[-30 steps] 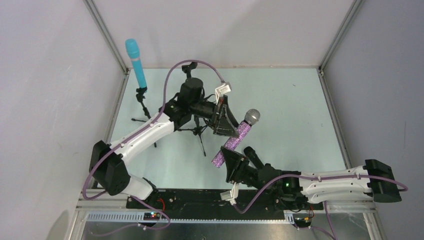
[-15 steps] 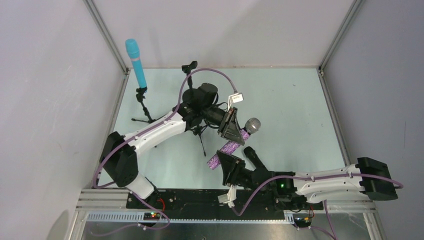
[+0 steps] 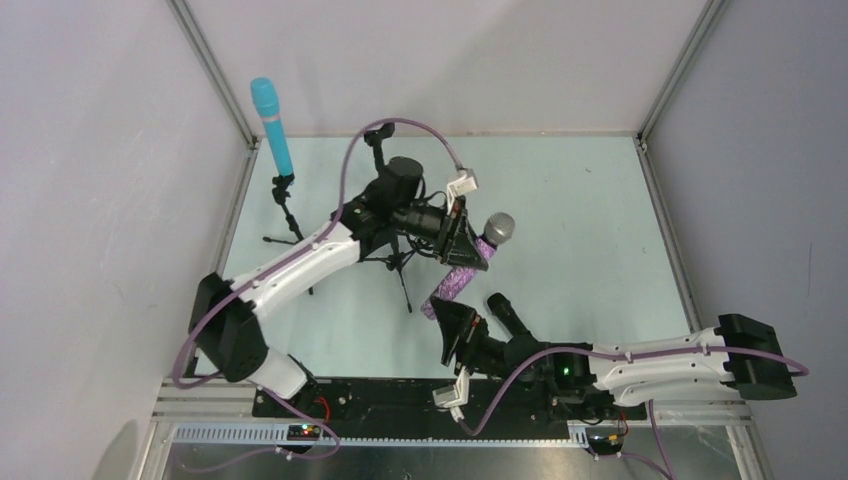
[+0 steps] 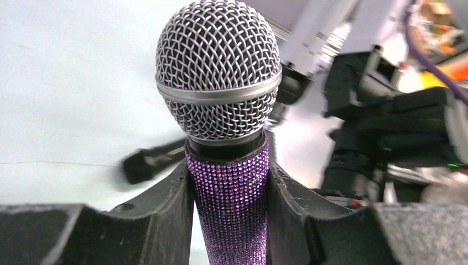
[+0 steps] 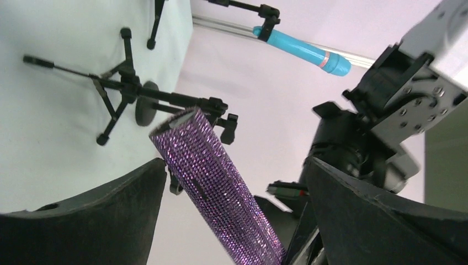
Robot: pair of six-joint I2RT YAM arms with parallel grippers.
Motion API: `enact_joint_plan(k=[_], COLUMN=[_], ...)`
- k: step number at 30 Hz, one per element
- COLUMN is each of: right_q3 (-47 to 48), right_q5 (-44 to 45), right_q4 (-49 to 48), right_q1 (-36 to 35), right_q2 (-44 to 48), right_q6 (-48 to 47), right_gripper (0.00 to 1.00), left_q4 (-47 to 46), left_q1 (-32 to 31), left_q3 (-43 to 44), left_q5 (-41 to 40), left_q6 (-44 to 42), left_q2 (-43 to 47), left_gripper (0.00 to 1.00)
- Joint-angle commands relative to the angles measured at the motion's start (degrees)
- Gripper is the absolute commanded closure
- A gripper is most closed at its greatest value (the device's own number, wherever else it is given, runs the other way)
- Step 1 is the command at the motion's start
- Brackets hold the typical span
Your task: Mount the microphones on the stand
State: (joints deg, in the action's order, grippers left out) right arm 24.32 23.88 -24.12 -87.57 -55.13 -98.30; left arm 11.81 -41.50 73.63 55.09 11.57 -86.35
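The purple glittery microphone (image 4: 232,204) with its silver grille (image 3: 499,228) is held in the air, with my left gripper (image 4: 230,193) shut on its body just below the grille. Its tail end (image 5: 215,182) passes between the wide-open fingers of my right gripper (image 5: 234,165) and touches neither pad. The light blue microphone (image 3: 272,125) is clipped upright on a stand (image 3: 288,210) at the back left. A free tripod stand (image 3: 400,262), with its clip (image 5: 221,110) empty, sits under my left arm. The black microphone (image 3: 510,315) lies on the table by my right gripper (image 3: 447,325).
The pale green table (image 3: 590,220) is fenced by white walls and metal corner posts (image 3: 210,70). The spread legs of both tripods (image 5: 127,88) take up floor room at left centre. Purple cables loop over both arms.
My left gripper shut on the purple microphone near its grille. My right gripper then let go of its tail and opened wide. The microphone shifted slightly left and back.
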Motion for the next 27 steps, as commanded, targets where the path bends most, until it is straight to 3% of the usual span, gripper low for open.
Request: enact_joint_plan(k=[1, 5, 11, 15, 22, 27], right_q3=[6.4, 8.8, 10.8, 12.4, 16.6, 17.6], right_q5=[-3.7, -7.6, -16.7, -26.1, -45.1, -65.9], right_q4=[5.9, 8.9, 13.1, 15.2, 17.5, 11.9], right_q1=[-0.9, -0.8, 1.9, 7.3, 25.5, 41.4], right_q2=[2.9, 4.0, 6.6, 9.8, 12.7, 11.1], right_q6=[18.3, 30.5, 48.0, 61.5, 89.9, 109.9], right_gripper=[0.01, 0.0, 0.01, 0.01, 0.01, 0.01], left_q4=[-1.5, -1.5, -3.0, -7.9, -15.7, -19.2], left_q1=[1.4, 1.3, 1.2, 1.2, 1.2, 1.1], left_q3=[-2.3, -6.7, -12.1, -18.6, -27.9, -30.6], left_q5=[-19.3, -33.6, -39.1, -40.8, -36.7, -32.5], left_q6=[-12.2, -19.2, -20.7, -18.3, -12.4, -5.5], left_q2=[11.6, 22.6, 34.7, 42.6, 50.5, 52.2], left_gripper=[1.0, 1.0, 1.0, 1.0, 1.0, 1.0])
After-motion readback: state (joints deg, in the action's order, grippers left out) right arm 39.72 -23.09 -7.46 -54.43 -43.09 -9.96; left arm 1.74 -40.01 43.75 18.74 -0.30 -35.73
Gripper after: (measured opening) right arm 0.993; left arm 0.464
